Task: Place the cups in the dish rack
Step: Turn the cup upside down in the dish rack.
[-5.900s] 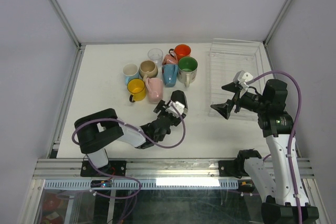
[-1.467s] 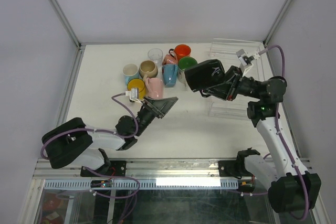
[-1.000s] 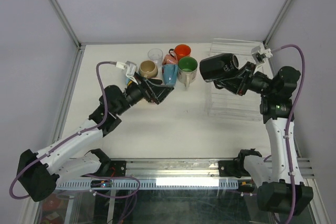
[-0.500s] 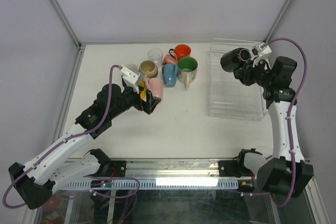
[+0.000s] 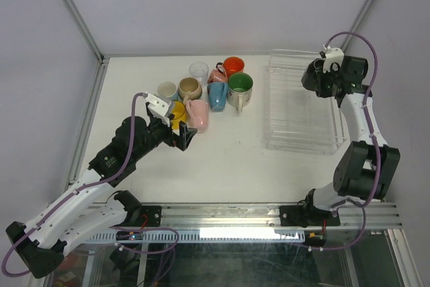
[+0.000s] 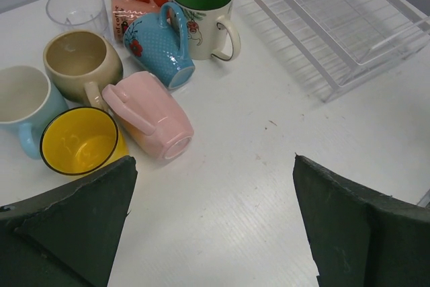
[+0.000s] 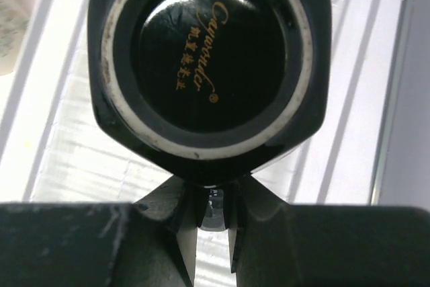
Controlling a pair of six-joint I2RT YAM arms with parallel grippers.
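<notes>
White links (image 5: 70,197), black joints (image 5: 126,144), looping purple cables (image 5: 134,122).

Top camera looks down from behind; left wrist view (nearer, lower) shares the cups (image 5: 216,95).

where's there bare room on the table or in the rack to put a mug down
The dish rack floor is bare; the right tool holds the black mug at its far end. Free table: the wide patch nearer than the pink mug, and the strip between green-lined mug and rack. Crowded: around the pink mug, where mugs touch.
</notes>
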